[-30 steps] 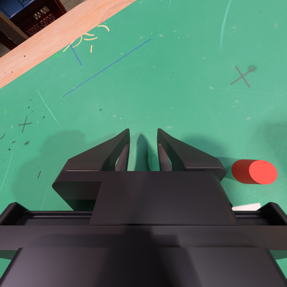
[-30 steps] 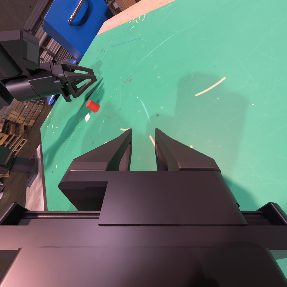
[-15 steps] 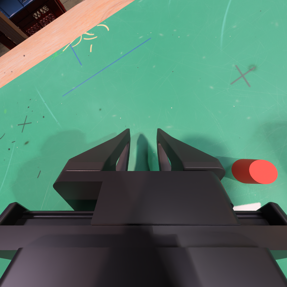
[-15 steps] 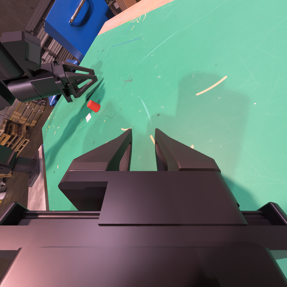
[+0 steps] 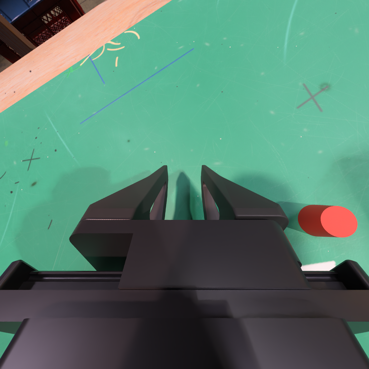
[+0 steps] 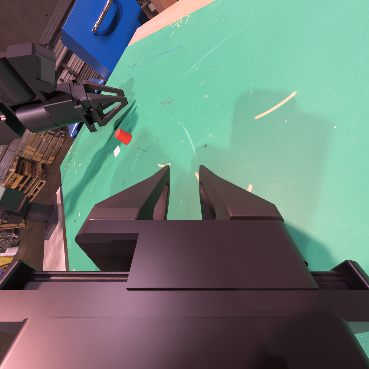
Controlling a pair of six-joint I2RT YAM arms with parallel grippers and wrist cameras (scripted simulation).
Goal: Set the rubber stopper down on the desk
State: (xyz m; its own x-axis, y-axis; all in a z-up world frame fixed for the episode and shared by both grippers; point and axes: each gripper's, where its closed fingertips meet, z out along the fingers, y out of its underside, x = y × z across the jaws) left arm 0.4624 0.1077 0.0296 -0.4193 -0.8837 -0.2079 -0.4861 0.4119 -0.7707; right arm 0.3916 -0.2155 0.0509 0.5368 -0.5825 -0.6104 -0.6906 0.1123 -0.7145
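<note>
The red rubber stopper (image 5: 327, 220) stands upright on the green desk mat (image 5: 219, 99), just right of my left gripper (image 5: 184, 167). The left gripper is open with a narrow gap, holds nothing, and hovers low over the mat. In the right wrist view the stopper (image 6: 123, 136) lies just below the left gripper's fingertips (image 6: 123, 100) at the far left. My right gripper (image 6: 184, 167) is open with a narrow gap, empty, and well away from the stopper over the mat (image 6: 259, 60).
A small white slip (image 5: 317, 266) lies on the mat close to the stopper. The wooden desk edge (image 5: 50, 54) runs along the far left, with a red crate (image 5: 52, 26) beyond it. A blue box with a metal handle (image 6: 99, 30) stands off the desk.
Almost nothing. The stopper stays still on the mat. The right wrist view has drifted slightly, so the stopper and left arm sit a touch further right in it.
</note>
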